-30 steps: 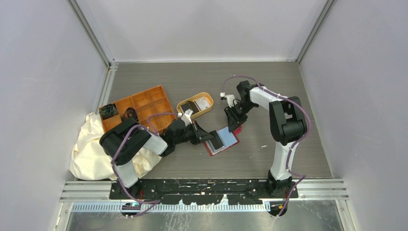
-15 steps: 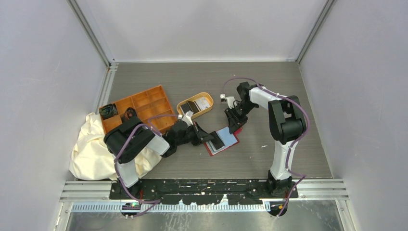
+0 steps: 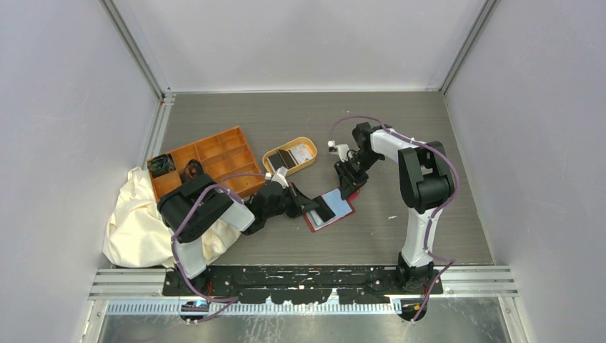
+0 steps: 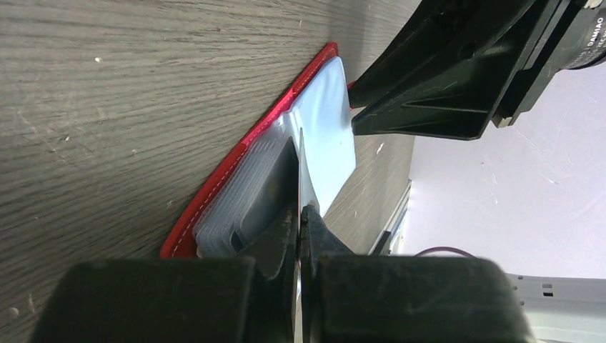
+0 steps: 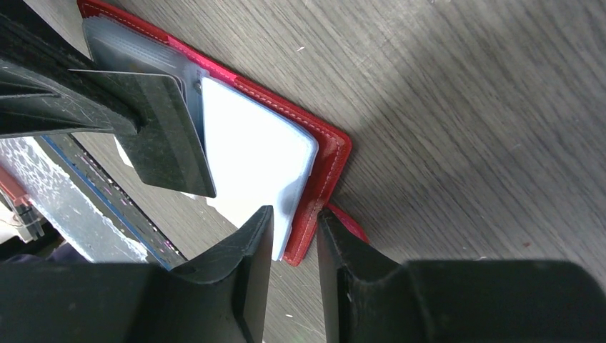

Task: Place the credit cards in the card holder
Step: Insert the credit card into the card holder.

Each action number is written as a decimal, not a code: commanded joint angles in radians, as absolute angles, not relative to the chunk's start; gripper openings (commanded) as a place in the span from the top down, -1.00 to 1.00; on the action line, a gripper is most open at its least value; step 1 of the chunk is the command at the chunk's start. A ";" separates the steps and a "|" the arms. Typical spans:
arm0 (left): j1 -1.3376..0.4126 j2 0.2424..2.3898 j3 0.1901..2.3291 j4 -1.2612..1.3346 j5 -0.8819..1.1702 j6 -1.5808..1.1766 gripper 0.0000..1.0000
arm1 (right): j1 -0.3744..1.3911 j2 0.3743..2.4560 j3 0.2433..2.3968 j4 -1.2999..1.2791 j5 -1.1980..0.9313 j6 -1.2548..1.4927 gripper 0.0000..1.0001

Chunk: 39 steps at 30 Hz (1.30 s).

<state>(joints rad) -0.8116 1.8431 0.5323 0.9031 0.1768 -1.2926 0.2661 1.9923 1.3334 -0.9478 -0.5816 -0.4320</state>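
Grey wood-grain table [image 3: 400, 136] at centre frame carries the card holder [image 3: 330, 209]. My left gripper [image 4: 300, 214] pinches a dark card [image 5: 168, 136]; the right wrist view shows my right gripper [image 5: 294, 221] straddling the holder's red edge.

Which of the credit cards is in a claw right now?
The dark card, pinched on edge in the left claw over the open red card holder. The other cards lie loose in the oval tan dish.

Top external view looks steeply down from behind the arm bases. Both wrist views sit close above the tabletop, facing each other across the card holder [image 3: 330, 209].
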 commanded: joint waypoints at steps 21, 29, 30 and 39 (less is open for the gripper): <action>-0.841 1.677 0.607 0.552 0.068 -1.200 1.00 | 0.267 1.986 1.369 -0.985 -0.644 -0.437 0.32; -0.844 1.742 0.616 0.602 0.098 -1.228 1.00 | 0.266 1.986 1.367 -0.989 -0.652 -0.438 0.32; -0.844 1.752 0.616 0.614 0.101 -1.235 1.00 | 0.267 1.987 1.369 -0.988 -0.653 -0.438 0.32; -0.851 1.784 0.622 0.635 0.104 -1.261 1.00 | 0.266 1.987 1.368 -0.990 -0.658 -0.440 0.33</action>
